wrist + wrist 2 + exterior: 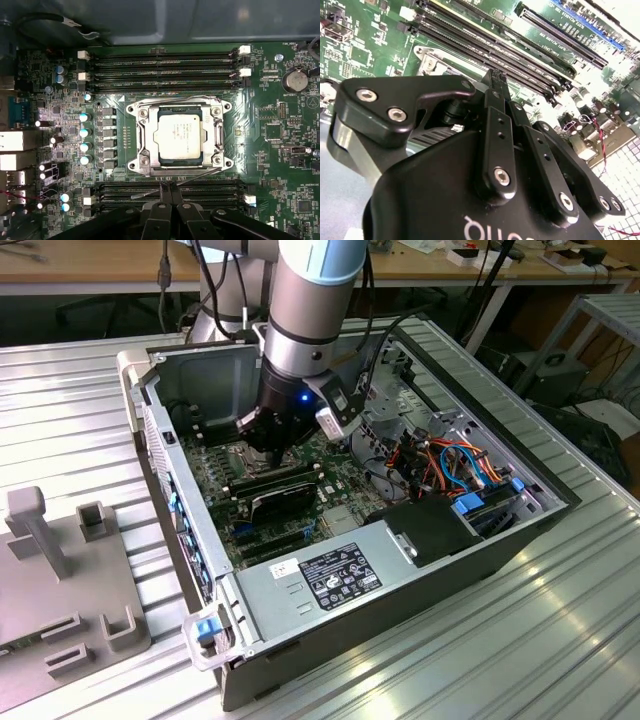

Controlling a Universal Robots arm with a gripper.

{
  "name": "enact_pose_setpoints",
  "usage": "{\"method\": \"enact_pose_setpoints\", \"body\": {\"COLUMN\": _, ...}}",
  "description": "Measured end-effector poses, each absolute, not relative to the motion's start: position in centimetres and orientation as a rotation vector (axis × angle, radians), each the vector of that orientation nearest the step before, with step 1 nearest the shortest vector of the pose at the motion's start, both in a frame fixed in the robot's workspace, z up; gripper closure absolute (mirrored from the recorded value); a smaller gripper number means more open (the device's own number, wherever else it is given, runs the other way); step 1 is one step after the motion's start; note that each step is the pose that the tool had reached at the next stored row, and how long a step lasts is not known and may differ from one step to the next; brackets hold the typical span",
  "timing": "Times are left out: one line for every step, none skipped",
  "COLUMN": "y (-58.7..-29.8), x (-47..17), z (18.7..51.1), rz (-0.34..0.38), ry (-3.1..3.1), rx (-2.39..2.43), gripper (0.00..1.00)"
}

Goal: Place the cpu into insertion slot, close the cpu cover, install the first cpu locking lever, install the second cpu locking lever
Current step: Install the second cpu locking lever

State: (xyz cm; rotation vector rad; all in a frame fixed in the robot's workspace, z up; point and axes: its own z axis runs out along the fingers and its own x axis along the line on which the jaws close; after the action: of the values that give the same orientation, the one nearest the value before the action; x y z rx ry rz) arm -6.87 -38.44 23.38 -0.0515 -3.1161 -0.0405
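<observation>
While the end effector [167,187] hangs clenched with nothing in it just above the motherboard [270,150], the cpu [178,136] sits in the insertion slot [150,165] with the cpu cover [144,131] down around it, between 2 banks of memory slots [165,67]

Black gripper [496,75] over the green motherboard [365,45]

The fingers [492,95] are pressed together, the tips reaching up at the centre of the frame — behind them long black memory slots [520,60] run from upper left to right, and a blue-edged slot [585,25] lies at upper right.
</observation>
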Motion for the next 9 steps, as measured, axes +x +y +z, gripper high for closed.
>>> {"method": "enact_pose_setpoints", "body": {"y": -38.4, "x": -7.0, "z": 23.3, "rz": -0.041, "ry": -3.116, "rx": -0.051, "gripper": 0.89}}
{"method": "enact_pose_setpoints", "body": {"y": -38.4, "x": -7.2, "z": 23.3, "rz": -0.042, "ry": -3.116, "rx": -0.051, "gripper": 0.89}}
{"method": "enact_pose_setpoints", "body": {"y": -38.4, "x": -7.3, "z": 23.2, "rz": -0.043, "ry": -3.116, "rx": -0.051, "gripper": 0.89}}
{"method": "enact_pose_setpoints", "body": {"y": -38.4, "x": -7.6, "z": 23.1, "rz": -0.044, "ry": -3.116, "rx": -0.051, "gripper": 0.89}}
{"method": "enact_pose_setpoints", "body": {"y": -38.4, "x": -7.7, "z": 23.0, "rz": -0.045, "ry": -3.116, "rx": -0.052, "gripper": 0.89}}
{"method": "enact_pose_setpoints", "body": {"y": -38.4, "x": -7.8, "z": 22.9, "rz": -0.046, "ry": -3.116, "rx": -0.052, "gripper": 0.89}}
{"method": "enact_pose_setpoints", "body": {"y": -38.4, "x": -7.8, "z": 22.7, "rz": -0.046, "ry": -3.116, "rx": -0.052, "gripper": 0.89}}
{"method": "enact_pose_setpoints", "body": {"y": -38.4, "x": -7.9, "z": 22.5, "rz": -0.047, "ry": -3.116, "rx": -0.052, "gripper": 0.89}}
{"method": "enact_pose_setpoints", "body": {"y": -38.4, "x": -7.9, "z": 22.3, "rz": -0.048, "ry": -3.116, "rx": -0.051, "gripper": 0.89}}
